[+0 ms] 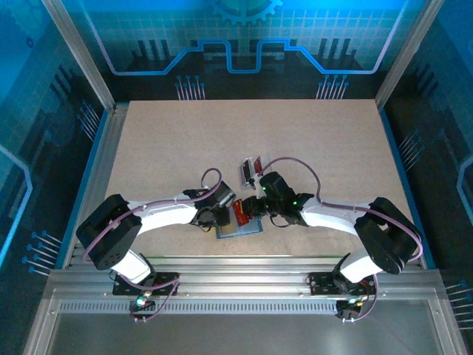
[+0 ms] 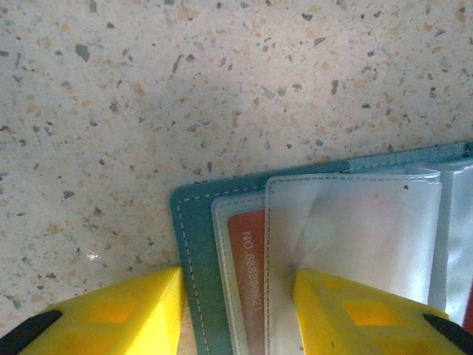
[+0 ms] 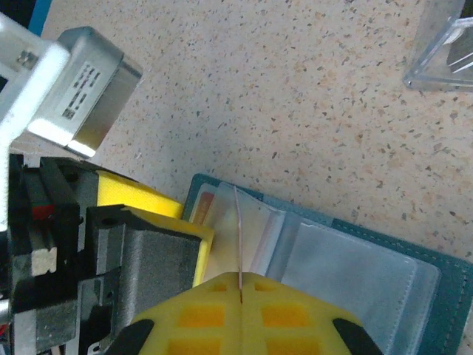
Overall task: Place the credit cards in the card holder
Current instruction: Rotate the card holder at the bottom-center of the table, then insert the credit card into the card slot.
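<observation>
Right wrist: 1 holder (image 3: pixel 448 310), ~2 cards (image 3: pixel 239 237); R claw (image 3: pixel 240 277) tight on one, L (image 2: pixel 236 285) spread

i see teal card holder (image 2: pixel 194 259) w/ white stitching, frosted clear sleeves (image 2: pixel 355 222); orange-red credit card (image 2: pixel 247 274) w/ white digits; yellow tool fingers (image 2: pixel 126 314); beige table (image 2: pixel 185 89) w/ dark speckles.

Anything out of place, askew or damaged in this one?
Nothing stands out. The card holder lies open and flat on the table, one red card tucked straight in a clear sleeve; the right fingers pinch a second card on edge over it.
</observation>
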Tool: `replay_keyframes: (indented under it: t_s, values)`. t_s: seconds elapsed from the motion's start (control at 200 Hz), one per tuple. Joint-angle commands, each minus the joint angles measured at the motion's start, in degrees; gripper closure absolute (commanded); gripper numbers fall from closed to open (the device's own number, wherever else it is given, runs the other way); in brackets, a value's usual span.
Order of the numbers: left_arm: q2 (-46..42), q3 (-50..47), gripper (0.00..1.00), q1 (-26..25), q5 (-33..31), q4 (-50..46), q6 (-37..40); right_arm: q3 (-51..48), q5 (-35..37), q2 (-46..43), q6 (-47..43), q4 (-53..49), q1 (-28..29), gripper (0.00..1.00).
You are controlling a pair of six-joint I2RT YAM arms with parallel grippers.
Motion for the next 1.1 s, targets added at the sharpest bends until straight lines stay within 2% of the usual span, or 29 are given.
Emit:
replay_keyframes:
  t_s: [0.0,0.59,0.63,0.725,0.911,1.091]
  values:
    - [-0.2,-2.45,0.57,-1.39,0.2,-1.73,-1.65,0.66,-0.2,0.75,1.82,2.49,-0.64,1.0]
    - [-4.67,-4.86,0.62,-2.58,1.08,-0.53,-3.34,0.68,0.04,2.01,2.84,2.72,-1.75,1.0]
    - [-5.03,-4.87,0.61,-2.59,1.23,-0.51,-3.41,0.69,-0.22,2.24,2.85,2.78,-1.76,1.0]
    - [-6.03,-4.91,0.51,-2.6,1.49,-0.58,-3.74,0.77,-0.67,2.64,2.65,2.81,-1.93,1.0]
    - [-8.82,-5.16,0.48,-2.6,1.42,-1.23,-4.76,1.01,-1.55,2.73,2.25,2.41,-1.97,1.0]
    - [-7.9,-3.23,0.47,-2.4,0.74,-2.24,-3.91,1.35,-2.02,2.9,1.9,1.91,-2.17,1.0]
